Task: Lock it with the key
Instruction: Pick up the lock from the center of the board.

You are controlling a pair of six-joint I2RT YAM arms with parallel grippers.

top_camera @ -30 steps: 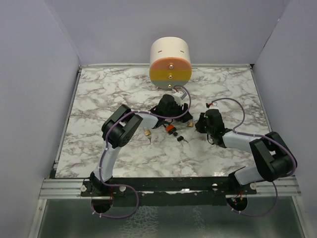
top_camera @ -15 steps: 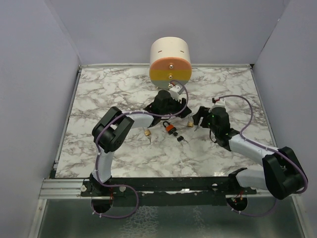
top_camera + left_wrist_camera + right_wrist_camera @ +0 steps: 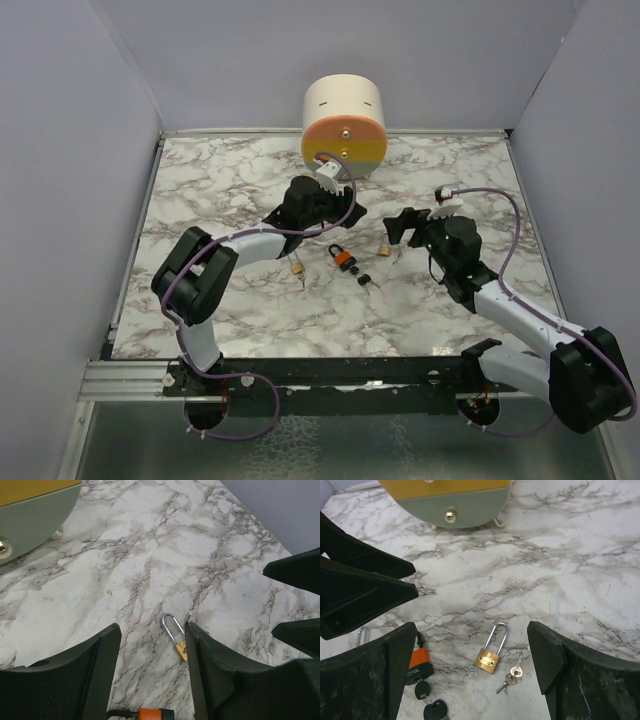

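The key point(image 3: 427, 698) is a small black-headed bunch lying at the lower end of an orange and black padlock point(image 3: 418, 662), in the middle of the marble table point(image 3: 200, 190). In the top view the key point(image 3: 366, 280) lies just right of that padlock point(image 3: 343, 260). My left gripper point(image 3: 152, 627) hovers open and holds nothing; the orange padlock point(image 3: 155, 714) shows at its lower edge. My right gripper point(image 3: 471, 627) is wide open above a brass padlock point(image 3: 490, 655) and grips nothing. From above, the left gripper point(image 3: 340, 218) and right gripper point(image 3: 398, 228) face each other.
Two small silvery keys point(image 3: 512, 672) lie beside the brass padlock point(image 3: 384, 247). Another brass padlock point(image 3: 297, 268) lies left of the orange one. A round cream drawer unit point(image 3: 344, 125) with brass knobs stands at the back. Grey walls enclose the table.
The right gripper has gone from shut to wide open and risen higher above the table. The left gripper has swung left and back toward the drawer unit. The locks and keys lie as before.
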